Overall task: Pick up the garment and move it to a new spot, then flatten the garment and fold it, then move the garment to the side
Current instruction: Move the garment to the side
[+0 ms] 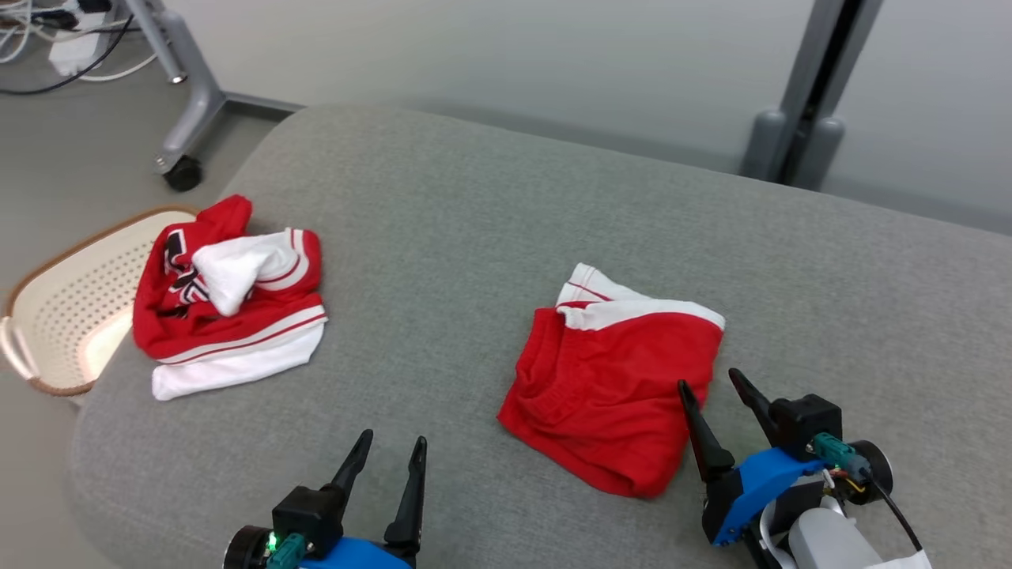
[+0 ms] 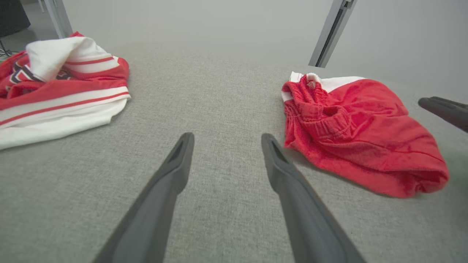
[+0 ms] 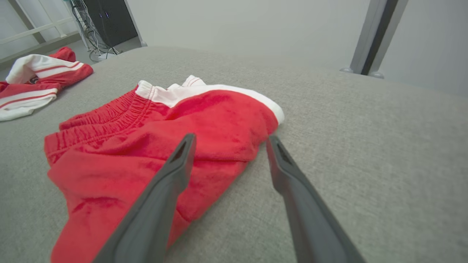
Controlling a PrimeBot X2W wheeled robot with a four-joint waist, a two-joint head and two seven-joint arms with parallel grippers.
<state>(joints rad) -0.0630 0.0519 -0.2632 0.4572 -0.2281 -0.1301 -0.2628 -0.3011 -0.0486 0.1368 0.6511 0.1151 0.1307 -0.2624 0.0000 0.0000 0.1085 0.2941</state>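
No readable text for you: the jersey point(image 1: 229, 296) carries black block lettering edged white, but it's crumpled into folds and I can't make out a word; no brand or label legible on the shorts point(image 1: 617, 387).

Views: head view gives you the basket point(image 1: 55, 316) off the cushion's point(image 1: 474, 205) left edge, just beside the jersey, plus a caster point(image 1: 182, 172) and cables point(image 1: 47, 32) on the floor; left wrist view adds the shorts' gathered elastic waistband, facing that camera, and one of the right gripper's fingertips point(image 2: 442, 109) at its right edge; right wrist view shows a dark cabinet point(image 3: 109, 18) behind the jersey.

Shorts: red, white trim along the far edge, folded into a rough square; flat on the cushion right of centre, well apart from the jersey at the left.

Left gripper point(image 1: 394, 436): fingers apart, nothing between; over bare cushion near the front edge.

Right gripper point(image 1: 708, 378): fingers apart, at the shorts' near right corner; one finger over red fabric, the other over bare cushion just beside the edge; can't tell whether it touches.
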